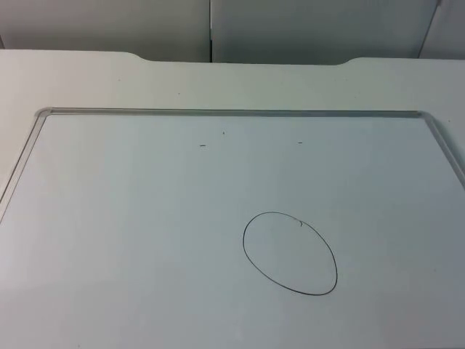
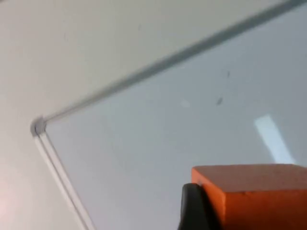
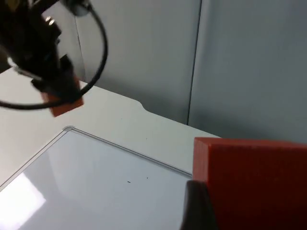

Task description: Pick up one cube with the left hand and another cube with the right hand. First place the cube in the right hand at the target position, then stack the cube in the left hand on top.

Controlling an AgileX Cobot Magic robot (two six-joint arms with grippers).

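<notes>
Here both cubes are already in the air. The right gripper [image 3: 201, 211] is closed on a solid red-orange cube [image 3: 249, 184], seen in the right wrist view against its black fingertip, raised well above the board and facing the grey partition wall [image 3: 240, 62]. The left gripper [image 2: 196, 211] is closed on a second orange cube [image 2: 254, 196], held over the board near its rounded metal corner [image 2: 37, 127]; the right wrist view also shows that cube [image 3: 64, 104] hanging under the left arm's gripper [image 3: 55, 79], lifted off the surface.

The target, a thin hand-drawn black oval [image 1: 290, 253] on the glossy white board [image 1: 145, 240], lies bare, so step 1, setting down the right-hand cube, is not yet done.

Risks, as I judge them: only 1 finger of each gripper can be seen, so how squarely either cube sits in its grip cannot be told; a skewed hold would land the first cube tilted or across the line, and the second would then slide off it. The oval is tight for a cube, so a small drift counts. Both arms converging on 1 spot could clash if the left comes in too early.

The board's raised metal frame [image 1: 232, 113] edges the working area, with the white table [image 1: 73, 73] beyond. Around the oval the room is open on all sides, well away from the frame.
</notes>
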